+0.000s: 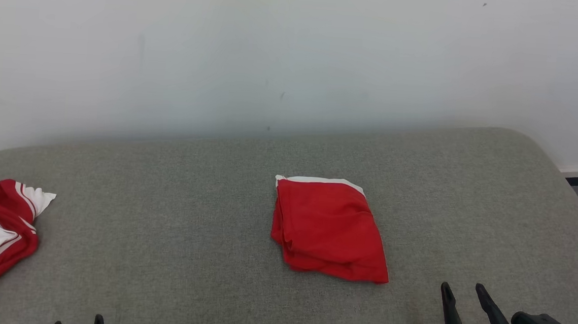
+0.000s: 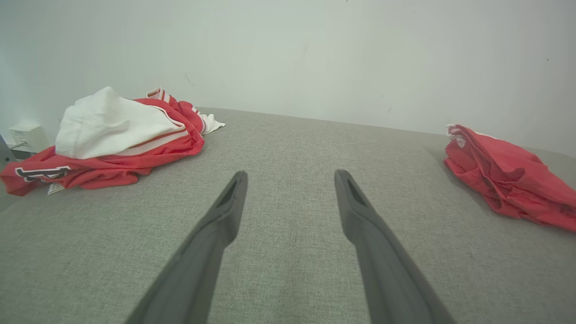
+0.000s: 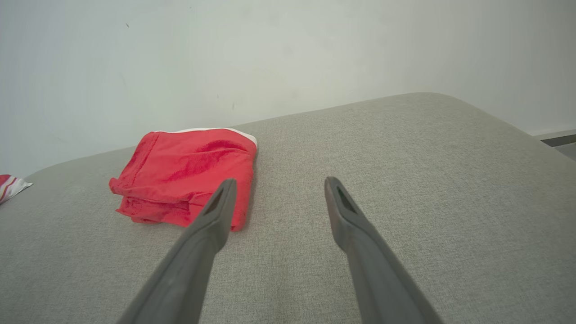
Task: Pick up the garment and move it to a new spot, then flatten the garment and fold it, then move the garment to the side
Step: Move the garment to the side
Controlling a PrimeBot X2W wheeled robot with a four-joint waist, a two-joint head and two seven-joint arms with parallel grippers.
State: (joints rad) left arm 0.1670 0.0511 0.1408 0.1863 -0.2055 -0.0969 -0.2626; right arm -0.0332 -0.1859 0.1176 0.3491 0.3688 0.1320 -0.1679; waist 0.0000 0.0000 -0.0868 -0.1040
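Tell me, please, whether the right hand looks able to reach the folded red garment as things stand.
Probably yes: the right hand, open, sits near the folded red garment, with bare grey cushion between them and nothing in the way.

No word can be read whole. In the left wrist view, the crumpled red and white jersey [image 2: 112, 130] carries dark block lettering [image 2: 42, 172] with a white outline on its red lower edge (perhaps a single letter). The cloth is creased there, so the characters cannot be made out. A small white tag [image 2: 55, 189] sticks out just below it, its print too small to read.
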